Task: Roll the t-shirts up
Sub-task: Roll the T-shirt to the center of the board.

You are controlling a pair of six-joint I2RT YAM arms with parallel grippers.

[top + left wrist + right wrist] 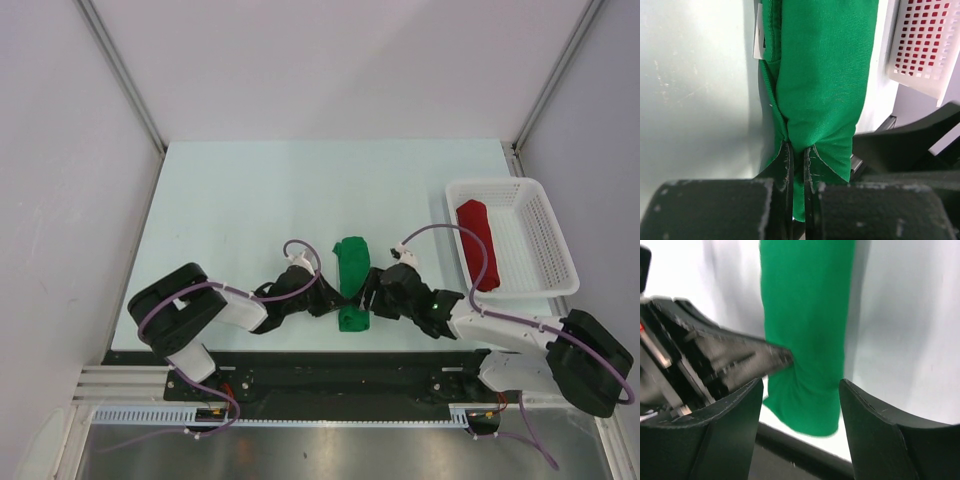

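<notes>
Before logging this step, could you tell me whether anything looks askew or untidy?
The green t-shirt is bunched at its near end in the shut left pincer, a hem corner flaring out and its white label poking sideways.

1. Left arm [240,310]: stretched low from its base, reaching right.
2. Left gripper [797,150]: jaws pressed together, pinching a fold of the green t-shirt [820,75].
3. Right arm [500,325]: stretched low, reaching left, wrist facing the left gripper.
4. Right gripper [800,385]: jaws spread apart, holding nothing, close beside the left gripper.
</notes>
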